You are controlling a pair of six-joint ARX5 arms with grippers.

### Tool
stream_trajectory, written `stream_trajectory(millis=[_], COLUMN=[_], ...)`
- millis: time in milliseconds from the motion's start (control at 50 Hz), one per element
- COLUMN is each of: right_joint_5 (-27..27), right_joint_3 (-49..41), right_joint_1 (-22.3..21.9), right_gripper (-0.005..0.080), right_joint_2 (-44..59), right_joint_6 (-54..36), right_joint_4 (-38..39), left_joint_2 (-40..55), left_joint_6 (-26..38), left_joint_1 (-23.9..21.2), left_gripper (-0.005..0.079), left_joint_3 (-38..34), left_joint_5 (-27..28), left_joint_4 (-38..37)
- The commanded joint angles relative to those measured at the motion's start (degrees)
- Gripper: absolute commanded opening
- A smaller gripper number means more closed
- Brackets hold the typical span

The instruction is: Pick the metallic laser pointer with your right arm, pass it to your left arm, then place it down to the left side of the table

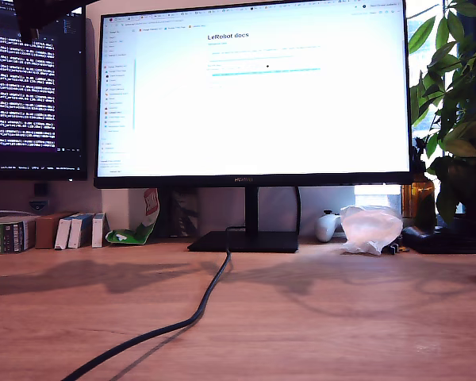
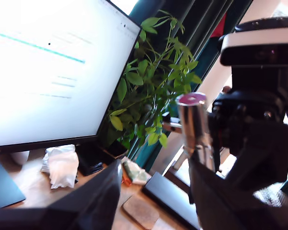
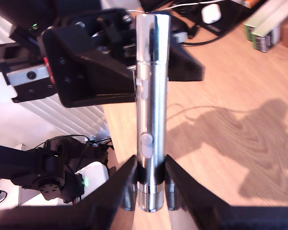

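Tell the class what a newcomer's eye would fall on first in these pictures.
The silver laser pointer stands out most, clamped between the tips of my second claw above the wooden table, with my first claw open beside its other end. In the exterior view, a big bright monitor fills the back of the table, with a black cable trailing forward from its stand.

My second claw grips the metallic laser pointer near one end, both fingers pressed against it. The pointer's far end sits beside the other claw's black fingers, above the wooden worktop.
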Motion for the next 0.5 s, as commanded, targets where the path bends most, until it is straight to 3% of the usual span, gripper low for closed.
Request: stream_trajectory(millis=[0,480], right_joint_5=[-0.35,0.26], right_joint_3=[0.15,0.15], right_joint_1=[0.61,0.09], right_gripper=[-0.0011,-0.0011], right_joint_2=[-0.24,-0.22], right_joint_6=[0.09,0.02], right_joint_4=[0.63,1.99], left_joint_2=[0.22,0.2], left_joint_6=[-0.94,-10.91], left_joint_1=[-0.44,-1.44], left_gripper=[0.0399,0.0399], left_joint_3=[0.48,0.5], left_joint_5=[0.24,3.93], left_joint_4=[1.62,12.5])
